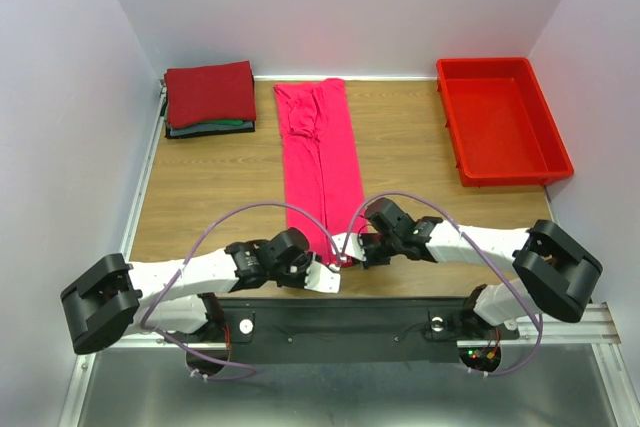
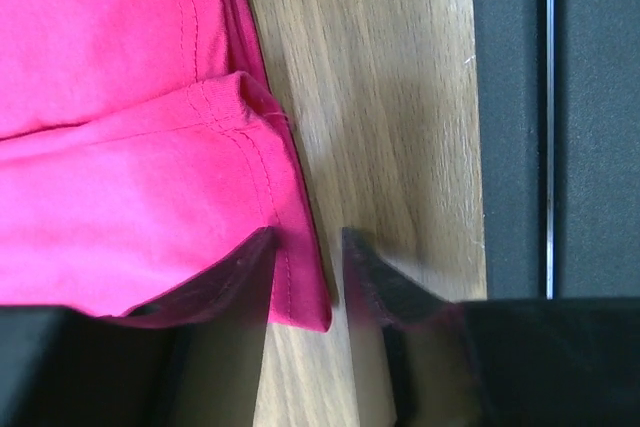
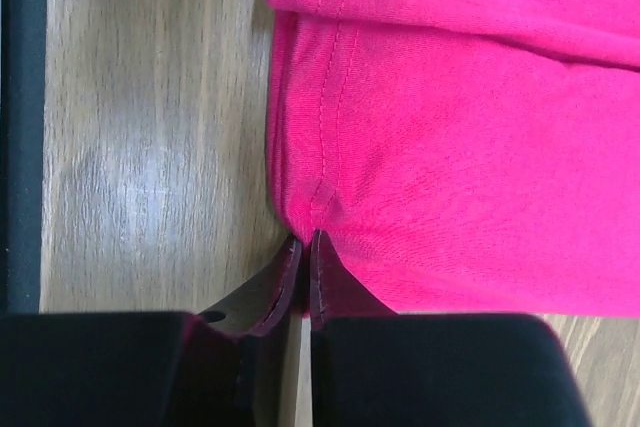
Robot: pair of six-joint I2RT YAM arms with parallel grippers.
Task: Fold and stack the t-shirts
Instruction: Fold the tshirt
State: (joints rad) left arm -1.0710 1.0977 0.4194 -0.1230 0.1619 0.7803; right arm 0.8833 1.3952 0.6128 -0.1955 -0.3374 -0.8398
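A bright pink t-shirt (image 1: 320, 162) lies folded into a long narrow strip down the middle of the wooden table. Both grippers sit at its near hem. My left gripper (image 1: 335, 269) is open, and its jaws straddle the hem's corner (image 2: 300, 297) in the left wrist view (image 2: 303, 247). My right gripper (image 1: 348, 250) is shut, pinching the hem's edge (image 3: 325, 202) in the right wrist view (image 3: 305, 242). A stack of folded t-shirts (image 1: 210, 97) sits at the back left, dark red on top with green and dark ones beneath.
A red plastic bin (image 1: 500, 122) stands at the back right. The black base rail (image 1: 340, 322) runs along the table's near edge, on the near side of both grippers. White walls close in the left, back and right sides.
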